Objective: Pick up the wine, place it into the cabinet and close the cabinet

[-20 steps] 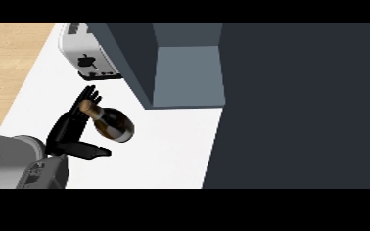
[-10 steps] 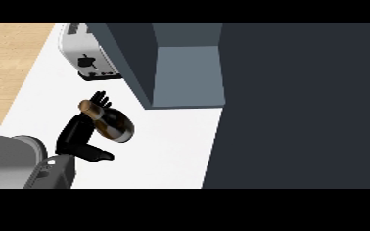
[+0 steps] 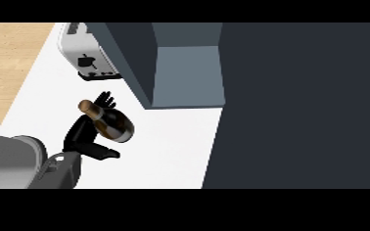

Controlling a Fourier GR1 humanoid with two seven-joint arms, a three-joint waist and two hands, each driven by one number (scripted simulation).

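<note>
The wine bottle (image 3: 113, 124) is dark with a brown neck and stands on the white counter (image 3: 166, 151), left of the cabinet. My left hand (image 3: 85, 132) lies against the bottle's left and far side. Its fingertips (image 3: 105, 98) stick out straight past the neck, and the thumb (image 3: 101, 151) is spread out below the bottle, away from it. The bottle hides part of the fingers. The cabinet (image 3: 188, 73) is open and shows a grey-blue inside. My right hand is out of the picture.
A large dark cabinet door (image 3: 289, 103) fills the right side of the view. A silver toaster (image 3: 88, 58) stands at the back left, close to the cabinet's dark side wall (image 3: 133, 54). A wooden floor strip (image 3: 25, 63) runs along the counter's left edge.
The left hand's fingers went from upright beside the bottle to over its neck, and now reach out past it. The view itself has not moved.
</note>
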